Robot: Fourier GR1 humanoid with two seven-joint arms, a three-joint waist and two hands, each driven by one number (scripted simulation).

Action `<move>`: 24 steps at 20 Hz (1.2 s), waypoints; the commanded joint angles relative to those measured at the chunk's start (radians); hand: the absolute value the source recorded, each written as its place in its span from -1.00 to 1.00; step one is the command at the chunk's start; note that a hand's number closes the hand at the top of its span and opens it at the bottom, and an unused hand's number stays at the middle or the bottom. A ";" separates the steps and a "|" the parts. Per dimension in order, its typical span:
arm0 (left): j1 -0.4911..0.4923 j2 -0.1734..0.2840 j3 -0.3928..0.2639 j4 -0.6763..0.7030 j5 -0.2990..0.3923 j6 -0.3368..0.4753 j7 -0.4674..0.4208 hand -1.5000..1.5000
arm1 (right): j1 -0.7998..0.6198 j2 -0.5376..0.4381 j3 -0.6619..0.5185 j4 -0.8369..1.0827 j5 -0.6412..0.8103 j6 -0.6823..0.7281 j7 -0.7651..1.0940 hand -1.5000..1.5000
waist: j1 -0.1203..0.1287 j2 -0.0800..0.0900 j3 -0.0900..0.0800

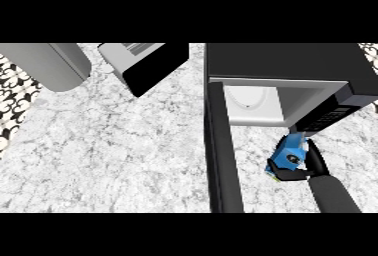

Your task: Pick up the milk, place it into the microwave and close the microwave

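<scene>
Far to the left of the microwave (288, 65), a grey rounded appliance (55, 65) stands on the marble table (111, 150), and a toaster-like box with a dark side (148, 65) sits between them. The microwave's door (221, 160) swings open at its left edge, baring the white cavity (255, 102). Just in front of the microwave's control panel, the right hand (306, 167) curls its fingers (289, 174) around the blue milk (289, 152), tilted, outside the cavity.

This is a kitchen. A black microwave (295, 65) with its door (221, 150) open sits on a speckled stone counter (111, 150), with patterned tiles (15, 95) far left.
</scene>
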 commanded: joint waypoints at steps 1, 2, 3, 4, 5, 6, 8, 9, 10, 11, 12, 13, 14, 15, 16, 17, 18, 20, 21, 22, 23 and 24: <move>-0.038 -0.022 -0.019 0.014 0.004 0.000 0.001 -1.00 | -0.035 0.024 0.020 -0.002 -0.012 0.091 -0.136 1.00 | -0.010 -0.001 0.002; -0.015 -0.017 0.003 0.008 0.021 -0.006 -0.015 -1.00 | -0.025 0.018 0.029 -0.001 -0.014 0.129 -0.135 1.00 | -0.009 -0.003 0.001; 0.022 0.016 0.036 -0.009 0.034 -0.029 -0.027 -1.00 | -0.029 -0.006 0.030 -0.033 -0.035 0.205 -0.131 1.00 | -0.013 -0.008 0.000; 0.004 0.004 0.054 -0.019 0.048 -0.011 -0.009 -1.00 | 0.000 0.018 0.051 -0.062 -0.029 0.200 -0.124 1.00 | -0.026 -0.010 -0.001; 0.005 0.023 0.078 0.000 0.070 -0.041 -0.019 -1.00 | -0.036 -0.024 0.049 -0.073 -0.034 0.221 -0.097 1.00 | -0.021 -0.009 -0.001; 0.011 0.001 0.052 -0.010 0.046 -0.016 -0.012 -1.00 | 0.027 0.058 0.075 -0.109 -0.025 0.146 -0.119 1.00 | -0.029 -0.011 -0.001; -0.009 -0.007 0.065 0.053 0.072 -0.048 -0.039 -1.00 | -0.041 0.071 0.086 -0.182 -0.025 0.099 -0.028 1.00 | -0.027 -0.014 -0.002; 0.039 0.012 0.094 0.028 0.081 -0.052 -0.044 -1.00 | -0.027 0.069 0.099 -0.234 -0.027 0.116 0.004 1.00 | -0.031 -0.017 -0.003; 0.046 0.015 0.090 0.020 0.077 -0.063 -0.048 -1.00 | -0.023 0.089 0.099 -0.241 -0.033 0.094 0.034 1.00 | -0.027 -0.013 -0.002; -0.003 -0.027 0.031 0.033 0.037 -0.030 -0.021 -1.00 | -0.045 0.067 0.093 -0.261 -0.040 0.106 0.049 1.00 | -0.030 -0.011 -0.001; -0.013 0.008 0.124 0.046 0.111 -0.062 -0.015 -1.00 | -0.036 0.079 0.101 -0.308 -0.030 0.061 0.112 1.00 | -0.035 -0.012 -0.002; 0.030 -0.009 0.069 0.047 0.060 -0.061 -0.045 -1.00 | -0.036 0.071 0.101 -0.363 -0.038 0.077 0.171 1.00 | -0.035 -0.016 -0.003; -0.016 -0.014 0.071 0.071 0.054 -0.059 -0.027 -1.00 | -0.046 0.094 0.099 -0.348 -0.033 0.033 0.174 1.00 | -0.030 -0.011 -0.002; 0.044 -0.002 0.063 0.035 0.041 -0.074 -0.054 -1.00 | -0.096 0.080 0.106 -0.366 -0.029 0.066 0.257 1.00 | -0.024 -0.013 -0.002; -0.012 -0.013 0.097 0.085 0.086 -0.080 -0.043 -1.00 | -0.111 0.087 0.102 -0.395 -0.049 0.097 0.300 1.00 | -0.029 -0.012 -0.002; -0.009 -0.004 0.115 0.037 0.091 -0.065 -0.008 -1.00 | -0.103 0.089 0.107 -0.390 -0.035 0.062 0.296 1.00 | -0.028 -0.009 -0.001; -0.027 -0.017 0.105 0.033 0.083 -0.046 0.016 -1.00 | -0.108 0.114 0.123 -0.425 -0.031 0.057 0.340 1.00 | -0.031 -0.009 -0.001; -0.043 -0.005 0.138 0.093 0.111 -0.086 0.002 -1.00 | -0.137 0.093 0.130 -0.414 -0.027 0.099 0.413 1.00 | -0.028 -0.009 -0.002; -0.017 -0.028 0.090 0.091 0.059 -0.079 -0.028 -1.00 | -0.176 0.072 0.115 -0.360 -0.033 0.113 0.399 1.00 | -0.017 -0.006 -0.001; 0.014 -0.010 0.118 0.101 0.083 -0.109 -0.046 -1.00 | -0.190 0.077 0.115 -0.345 -0.034 0.112 0.401 1.00 | -0.013 -0.006 -0.001; -0.045 -0.034 0.120 0.119 0.078 -0.079 -0.019 -1.00 | -0.216 0.071 0.114 -0.368 -0.041 0.129 0.452 1.00 | -0.020 -0.006 -0.001; -0.006 -0.018 0.127 0.049 0.079 -0.065 0.017 -1.00 | -0.239 0.093 0.114 -0.296 -0.015 0.063 0.427 1.00 | -0.011 -0.002 0.000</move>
